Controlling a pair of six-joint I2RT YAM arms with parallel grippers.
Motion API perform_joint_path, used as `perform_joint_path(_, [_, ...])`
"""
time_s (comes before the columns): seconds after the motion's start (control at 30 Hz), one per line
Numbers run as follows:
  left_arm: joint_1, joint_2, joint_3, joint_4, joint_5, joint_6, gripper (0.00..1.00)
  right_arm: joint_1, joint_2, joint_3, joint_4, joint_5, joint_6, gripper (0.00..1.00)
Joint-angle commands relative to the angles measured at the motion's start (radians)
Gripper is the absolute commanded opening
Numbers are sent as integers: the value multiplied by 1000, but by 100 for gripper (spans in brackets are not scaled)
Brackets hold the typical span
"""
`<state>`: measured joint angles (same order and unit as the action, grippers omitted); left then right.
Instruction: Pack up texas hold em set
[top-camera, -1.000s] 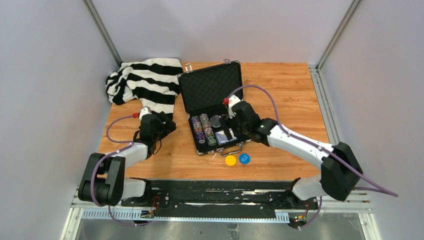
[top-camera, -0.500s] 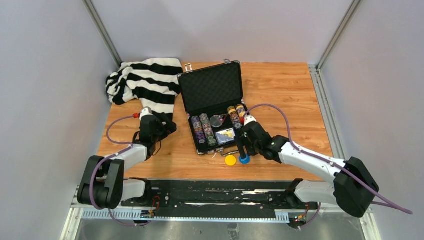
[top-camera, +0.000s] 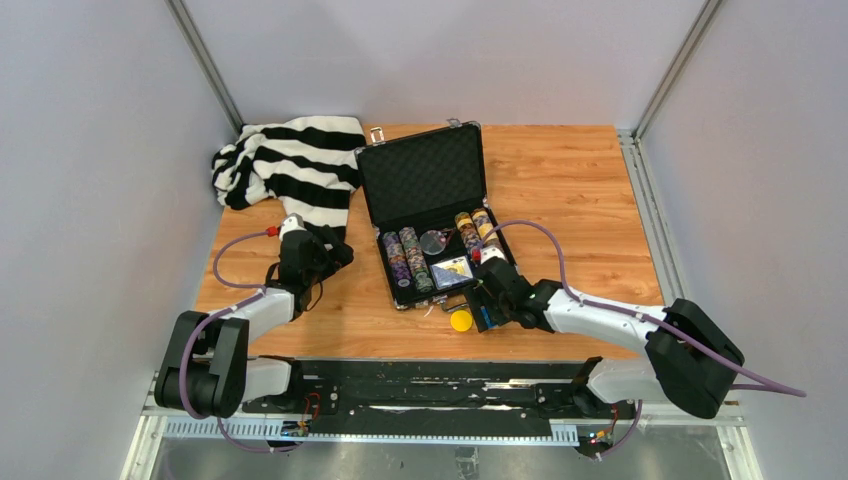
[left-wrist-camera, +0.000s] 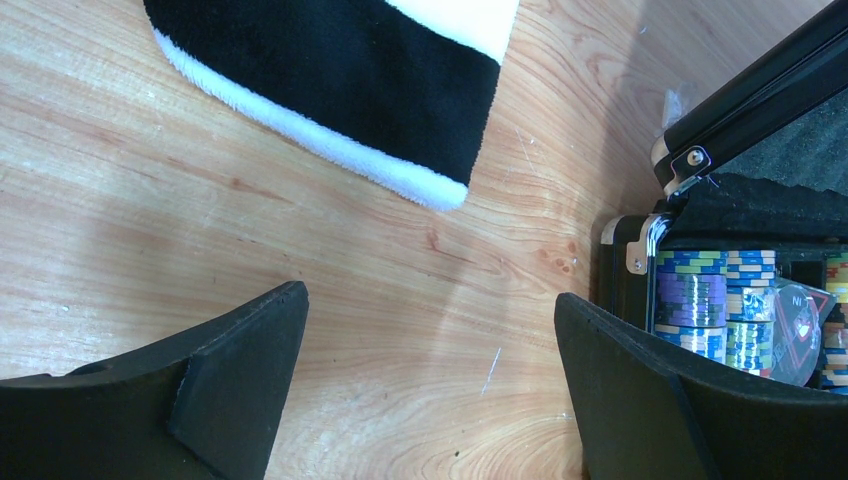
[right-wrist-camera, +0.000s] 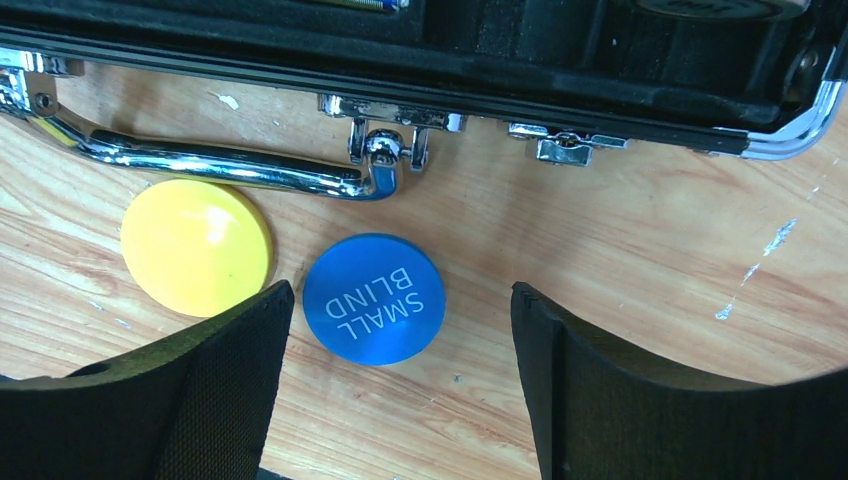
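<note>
The black poker case (top-camera: 425, 180) lies open mid-table with chip rows (top-camera: 408, 262), a card box (top-camera: 451, 271) and a clear disc (top-camera: 433, 241) inside. A yellow disc (top-camera: 460, 320) and a blue "SMALL BLIND" disc (right-wrist-camera: 374, 298) lie on the wood just in front of the case's chrome handle (right-wrist-camera: 215, 167). My right gripper (right-wrist-camera: 400, 340) is open, low over the blue disc, which sits between its fingers; the yellow disc (right-wrist-camera: 196, 246) is beside the left finger. My left gripper (left-wrist-camera: 430, 370) is open and empty over bare wood, left of the case (left-wrist-camera: 640, 250).
A black-and-white striped cloth (top-camera: 295, 165) lies at the back left, its edge showing in the left wrist view (left-wrist-camera: 340, 70). Grey walls and metal rails enclose the table (top-camera: 570, 190). The arm bases sit along the near edge.
My right gripper left the case interior, moved toward the near edge and came down over the blue disc. Chip rows at the case's right now show. The left arm stayed still.
</note>
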<state>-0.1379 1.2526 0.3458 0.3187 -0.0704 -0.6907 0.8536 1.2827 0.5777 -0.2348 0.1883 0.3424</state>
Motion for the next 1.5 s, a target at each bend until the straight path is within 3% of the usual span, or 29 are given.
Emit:
perform_joint_path(0.0, [0,10,-3,20,1,10,98,14,5,-13,23,22,21,78])
perform_joint_path(0.63, [0,16,-2,20,4,5,98,64,18,-32,-19,56,67,55])
perform_joint_path(0.77, [0,19,-1,20,6,2,98,64,-12,-27,-47,79,65,55])
perform_joint_path(1.0, [0,18,0,20,7,2,98,65,-31,-42,-49,62,65,66])
perform_joint_path(1.47, [0,14,-2,20,8,2,98,64,-8,-47,-22,23,61,53])
